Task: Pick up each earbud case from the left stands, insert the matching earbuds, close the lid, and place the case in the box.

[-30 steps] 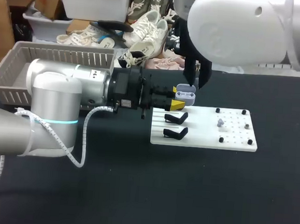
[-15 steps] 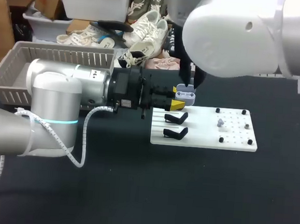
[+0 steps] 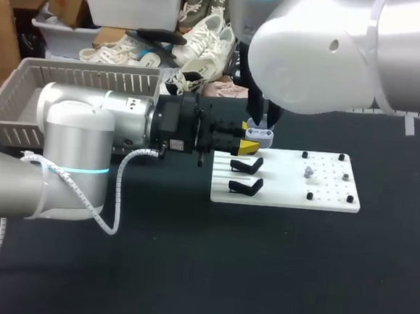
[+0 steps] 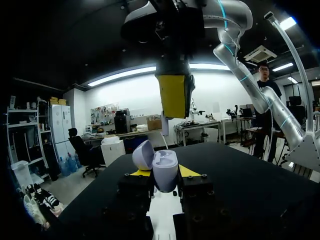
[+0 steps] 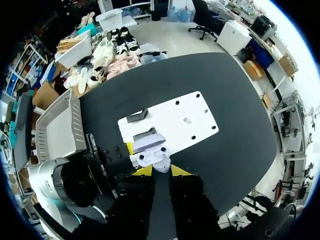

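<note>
Earbud case [image 3: 259, 138] (lid open) sits clamped in left tool [image 4: 164, 173], right tool [image 5: 161, 171] just above, grip unclear.

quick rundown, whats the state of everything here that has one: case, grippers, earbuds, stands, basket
earbud case: lid open, held off the stands
left gripper: shut on the earbud case
right gripper: above the case, shut on an earbud
other earbud: lying on the white board, not in the case
black stands: both empty
basket: nothing in the part that shows
</note>
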